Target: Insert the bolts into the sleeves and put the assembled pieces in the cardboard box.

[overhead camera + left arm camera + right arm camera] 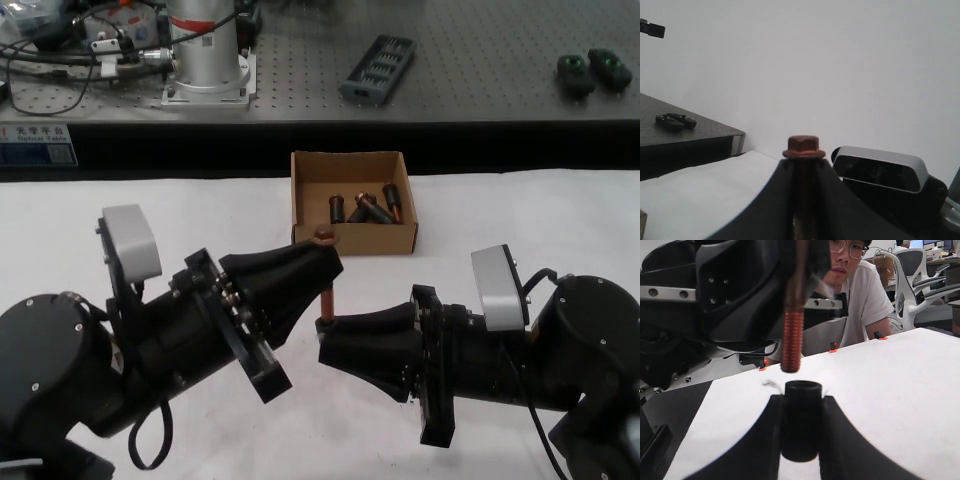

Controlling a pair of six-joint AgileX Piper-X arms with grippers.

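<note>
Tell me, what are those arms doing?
Left gripper shut on bolt, right gripper shut on sleeve. Bolt tip just above sleeve mouth, not in. Nothing between.

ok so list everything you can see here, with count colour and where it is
bolt: 1, copper, upright in the left hand, tip just above the sleeve, not in it
sleeve: 1, black, upright in the right hand
box: 1, brown cardboard, on the cloth beyond both hands
assembled pieces: at least 3, copper and black, lying in the box
cloth: 1, white, over the bench
table: 1, grey, perforated, behind the box
tray: 1, dark grey, on the table
parts: 2, black, at the table's right end in the high view
column: 1, silver, at its left end
left hand: 1, black, shut on the bolt
right hand: 1, black, shut on the sleeve
</note>
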